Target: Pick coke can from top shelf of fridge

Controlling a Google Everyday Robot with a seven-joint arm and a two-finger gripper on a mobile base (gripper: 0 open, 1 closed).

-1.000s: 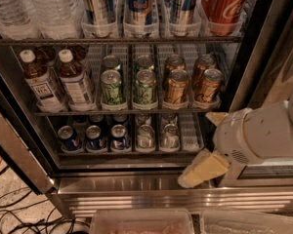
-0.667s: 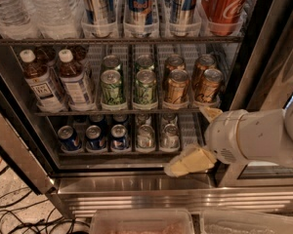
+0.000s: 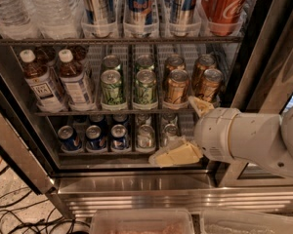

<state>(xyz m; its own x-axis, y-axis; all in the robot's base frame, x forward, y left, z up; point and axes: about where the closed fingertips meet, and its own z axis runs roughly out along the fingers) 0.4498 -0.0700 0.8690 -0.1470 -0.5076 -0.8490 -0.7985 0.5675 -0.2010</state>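
Note:
The red coke can stands in the rightmost clear lane tray on the top shelf of the fridge, its top cut off by the frame edge. My gripper is at the lower right, in front of the bottom racks and well below the coke can. Its two cream fingers are spread apart and hold nothing. The white arm reaches in from the right.
Tall blue and silver cans and water bottles fill the rest of the top shelf. Tea bottles, green cans and gold-brown cans stand on the middle rack. Short cans stand below. The door frame is at the right. Plastic bins sit below.
My gripper and arm have moved left, further in front of the fridge's lower racks. The cans have not moved.

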